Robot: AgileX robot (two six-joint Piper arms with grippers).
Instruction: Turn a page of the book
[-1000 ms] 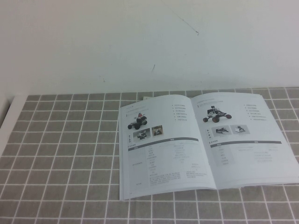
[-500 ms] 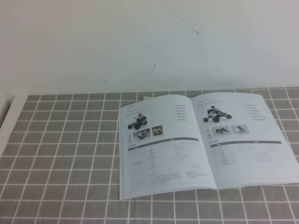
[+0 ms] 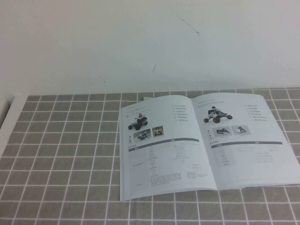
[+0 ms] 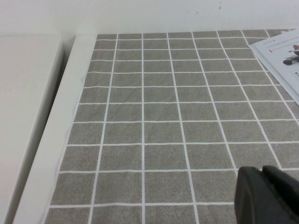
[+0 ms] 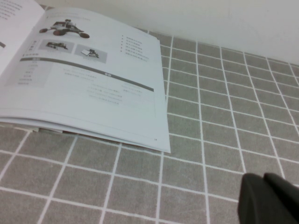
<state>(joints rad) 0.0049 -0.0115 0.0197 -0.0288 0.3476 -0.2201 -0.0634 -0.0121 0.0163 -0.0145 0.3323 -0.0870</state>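
Book lies open and flat on the grey checked tablecloth, toward the right half of the table, its spine running away from the robot toward the white wall.

Starting at the claws: the left gripper shows only in the left wrist view as a dark, blurred mass at the frame's edge, above bare cloth squares; it holds nothing that can be seen, and how far its fingers are parted cannot be told. A corner of the book shows at the far edge of that view, well apart from this gripper, and the white table edge runs along the other side. The right gripper shows likewise in the right wrist view as a dark shape over bare cloth, near the book's outer near corner but clear of it, touching no paper; its opening cannot be told either. Neither gripper nor arm appears in the high view.

Outward from there, the page on the book's right side lies flat on the sheets beneath it, printed with small vehicle photos, a dark grey bar and a fine-print table. The left-hand page carries a similar layout. The stacked page edges are slightly raised along the near side in the right wrist view.
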